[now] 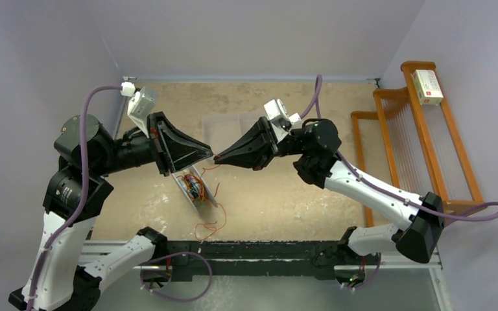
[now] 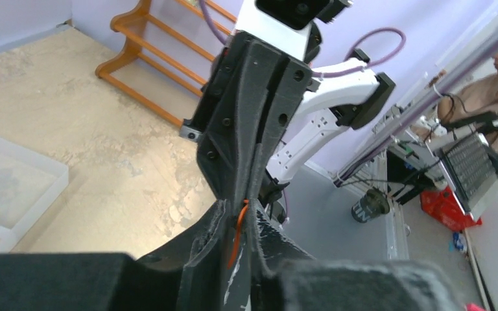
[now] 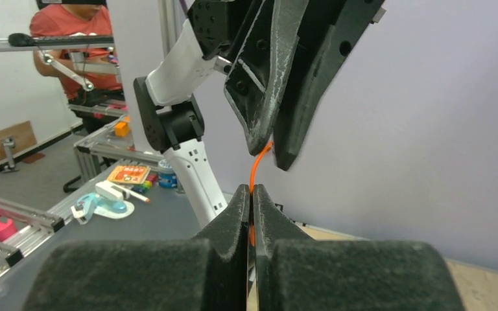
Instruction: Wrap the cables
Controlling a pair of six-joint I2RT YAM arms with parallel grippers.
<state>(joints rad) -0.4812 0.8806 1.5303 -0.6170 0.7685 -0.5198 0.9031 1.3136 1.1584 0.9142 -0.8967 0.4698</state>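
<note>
The cables are thin red-orange wires wound on a tilted grey double-disc spool [image 1: 197,188], with loose loops [image 1: 209,228] trailing toward the near edge. My two grippers meet tip to tip high above the spool. My right gripper [image 1: 216,157] is shut on a cable strand [image 3: 253,175], which rises from its closed fingertips [image 3: 241,204]. My left gripper [image 1: 209,154] has its jaws a little apart. The strand's end [image 2: 238,230] lies loose in the gap between its fingers [image 2: 211,223]. A fine strand [image 1: 213,168] runs from the tips down to the spool.
A clear shallow tray [image 1: 230,127] lies on the table behind the grippers and also shows in the left wrist view [image 2: 10,188]. An orange wooden rack [image 1: 421,142] with a small box [image 1: 426,87] stands at the right. The black rail [image 1: 259,249] runs along the near edge.
</note>
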